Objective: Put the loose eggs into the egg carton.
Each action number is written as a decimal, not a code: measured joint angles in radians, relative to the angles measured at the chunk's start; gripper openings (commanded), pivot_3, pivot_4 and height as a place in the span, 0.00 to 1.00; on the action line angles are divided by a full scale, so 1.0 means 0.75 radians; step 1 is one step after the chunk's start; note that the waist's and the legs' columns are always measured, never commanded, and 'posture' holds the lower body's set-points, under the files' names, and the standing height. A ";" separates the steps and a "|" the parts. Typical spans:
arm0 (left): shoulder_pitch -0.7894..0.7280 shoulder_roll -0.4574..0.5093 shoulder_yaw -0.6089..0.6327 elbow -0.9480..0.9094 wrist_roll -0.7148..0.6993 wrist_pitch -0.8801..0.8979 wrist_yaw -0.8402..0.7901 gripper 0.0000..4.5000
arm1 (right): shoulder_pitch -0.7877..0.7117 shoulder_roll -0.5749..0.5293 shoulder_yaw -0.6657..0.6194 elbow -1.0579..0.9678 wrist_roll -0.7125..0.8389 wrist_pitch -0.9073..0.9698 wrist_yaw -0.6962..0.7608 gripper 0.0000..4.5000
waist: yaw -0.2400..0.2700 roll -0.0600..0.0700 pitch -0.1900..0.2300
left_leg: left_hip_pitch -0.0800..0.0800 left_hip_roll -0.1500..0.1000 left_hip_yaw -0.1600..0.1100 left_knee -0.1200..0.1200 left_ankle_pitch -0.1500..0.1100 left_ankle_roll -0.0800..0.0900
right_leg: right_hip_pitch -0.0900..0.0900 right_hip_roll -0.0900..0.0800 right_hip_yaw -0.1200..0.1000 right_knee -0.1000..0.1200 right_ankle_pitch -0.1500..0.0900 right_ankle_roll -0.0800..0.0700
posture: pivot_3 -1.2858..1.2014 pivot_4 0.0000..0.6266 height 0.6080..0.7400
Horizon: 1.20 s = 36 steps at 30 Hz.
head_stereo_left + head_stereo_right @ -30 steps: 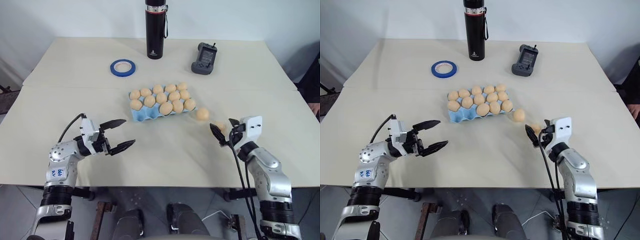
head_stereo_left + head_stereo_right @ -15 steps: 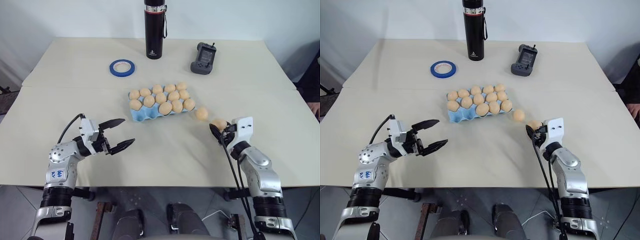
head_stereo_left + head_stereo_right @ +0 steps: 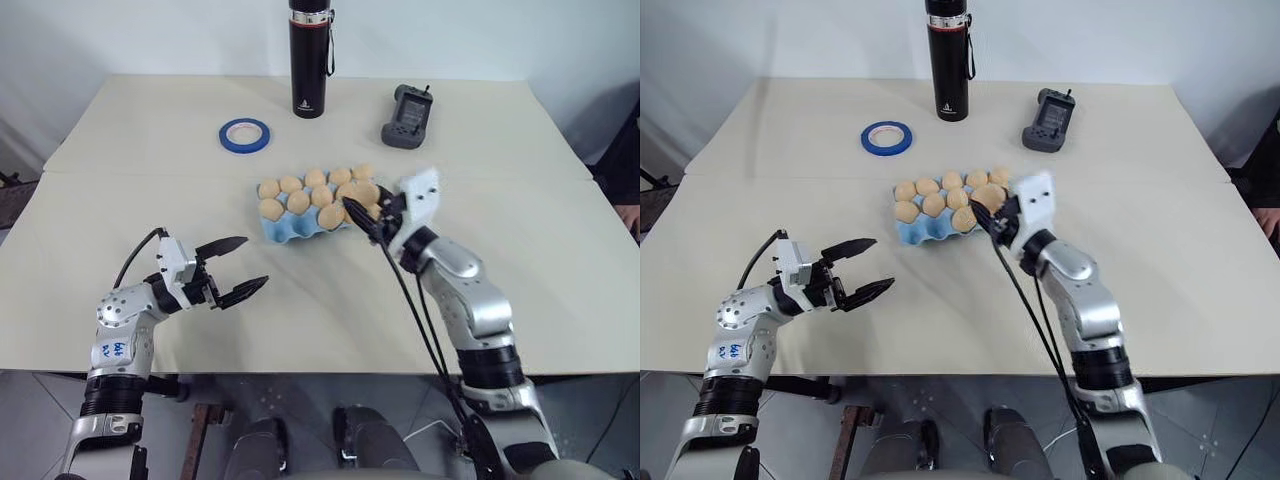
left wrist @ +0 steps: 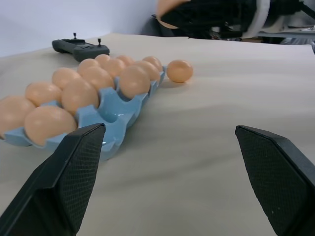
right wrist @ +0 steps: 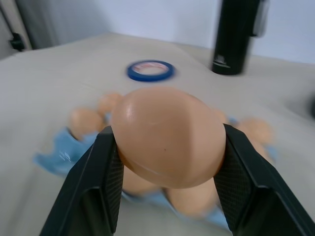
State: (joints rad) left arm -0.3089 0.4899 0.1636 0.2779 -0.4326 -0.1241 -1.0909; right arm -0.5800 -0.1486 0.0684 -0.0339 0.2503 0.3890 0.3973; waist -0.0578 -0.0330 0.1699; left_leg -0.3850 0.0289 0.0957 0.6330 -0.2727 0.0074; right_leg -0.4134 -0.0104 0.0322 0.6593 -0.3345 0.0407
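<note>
- The right claw [image 5: 165, 196], clamped on one of the loose eggs [image 5: 167, 135], hangs over the near right end of the light-blue egg carton [image 4: 115, 105] on the bench [image 3: 330, 300].
- The fingers [image 5: 86, 187] pinch the egg only at its two sides; a jolt or a slack grip could let it slip and crack on the eggs packed just below the claw.
- Most cups look full. Two bare cups show in the near row, in the left wrist view; releasing off those cups would likely land the egg on a neighbour and roll it away.
- A second loose egg [image 4: 179, 70] lies on the bench just beside the carton's right end, beneath the right arm; a low sweep could knock it rolling.
- The left claw [image 3: 243, 268] hovers with fingers apart, holding nothing, well apart from the carton.
</note>
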 measured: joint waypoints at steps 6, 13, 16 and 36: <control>0.047 0.000 0.017 -0.042 0.002 -0.022 0.029 1.00 | -0.091 0.139 0.117 0.182 -0.072 -0.083 0.000 0.48 | 0.000 0.000 0.000 | -0.002 0.000 -0.002 -0.003 -0.001 -0.001 | -0.002 0.000 -0.003 0.000 0.000 0.000 | 0.52 0.24 1.00; 0.082 0.003 0.034 -0.060 0.002 -0.026 0.062 1.00 | -0.134 0.193 0.155 0.379 -0.157 -0.188 -0.013 0.48 | -0.002 0.000 0.000 | -0.002 0.000 -0.002 -0.002 -0.001 0.000 | -0.002 -0.001 -0.003 0.000 0.000 0.000 | 0.52 0.24 1.00; 0.085 0.004 0.035 -0.072 0.002 -0.027 0.069 1.00 | -0.168 0.201 0.158 0.459 -0.190 -0.237 -0.025 0.48 | -0.008 0.000 0.000 | -0.002 0.000 -0.002 -0.002 -0.001 -0.001 | -0.002 -0.001 -0.003 0.000 0.000 0.000 | 0.52 0.24 1.00; 0.060 0.006 0.035 -0.083 0.002 -0.027 0.075 1.00 | -0.225 0.179 0.156 0.521 -0.223 -0.292 0.023 1.00 | -0.033 0.000 0.000 | -0.003 0.000 -0.003 -0.004 -0.001 -0.001 | -0.002 -0.001 -0.004 0.001 0.000 0.000 | 0.52 0.24 1.00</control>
State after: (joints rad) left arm -0.2637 0.4943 0.1898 0.2159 -0.4313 -0.1441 -1.0343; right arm -0.7487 -0.0144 0.1851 0.3571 0.0834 0.1702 0.4147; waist -0.0823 -0.0328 0.1701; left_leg -0.3869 0.0292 0.0938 0.6300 -0.2736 0.0067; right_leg -0.4148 -0.0111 0.0290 0.6605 -0.3344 0.0405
